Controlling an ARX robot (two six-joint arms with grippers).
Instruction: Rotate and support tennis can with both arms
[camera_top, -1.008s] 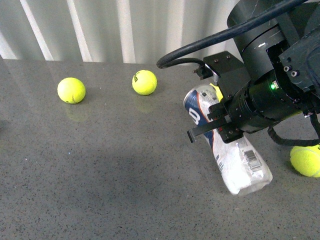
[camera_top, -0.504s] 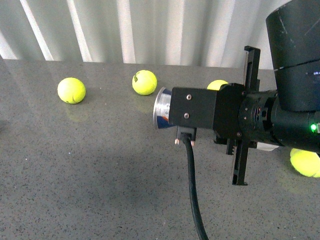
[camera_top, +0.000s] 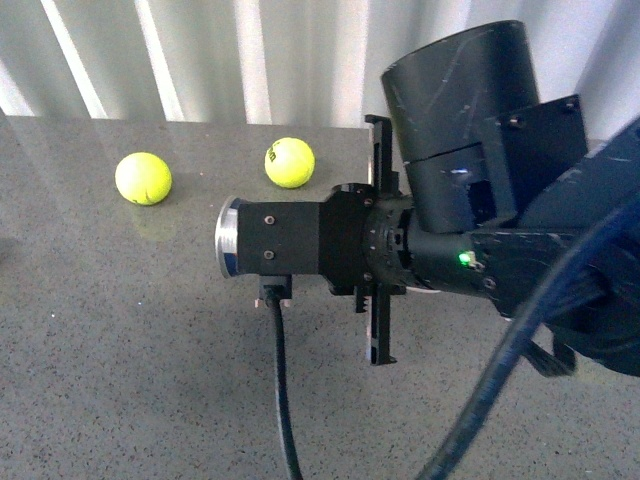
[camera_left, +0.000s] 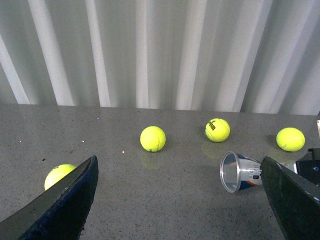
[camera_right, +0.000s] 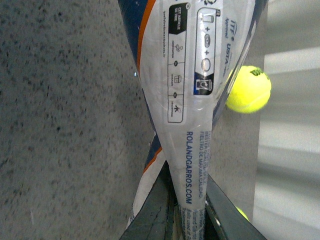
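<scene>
1. Right wrist view: the right gripper (camera_right: 187, 205) is pinched narrow on the tennis can (camera_right: 195, 90). Its fingers crush the soft plastic wall flat between them, a grip on the body rather than an end, which I judge leaves both ends free for turning. Beyond the can lie the grey table (camera_right: 65, 125) and one of the tennis balls (camera_right: 248, 89).

2. Front view: the right arm and its camera block cover most of the can. Only the open rim (camera_top: 228, 250) sticks out, level and pointing toward the left arm's side, presumably offered there for support. Whether it is clear of the table I cannot tell. A second ago the can hung tilted, its far end low toward the table at the right. Half a second ago it had been turned level near the middle. Now it sits further left, and the ball seen behind it then is hidden. The two tennis balls at the back have not moved.

3. Left wrist view: the left gripper (camera_left: 177, 165) stands wide and holds nothing. The can lies ahead of it and well apart, mouth turned its way, so the supporting hold is not yet made.
</scene>
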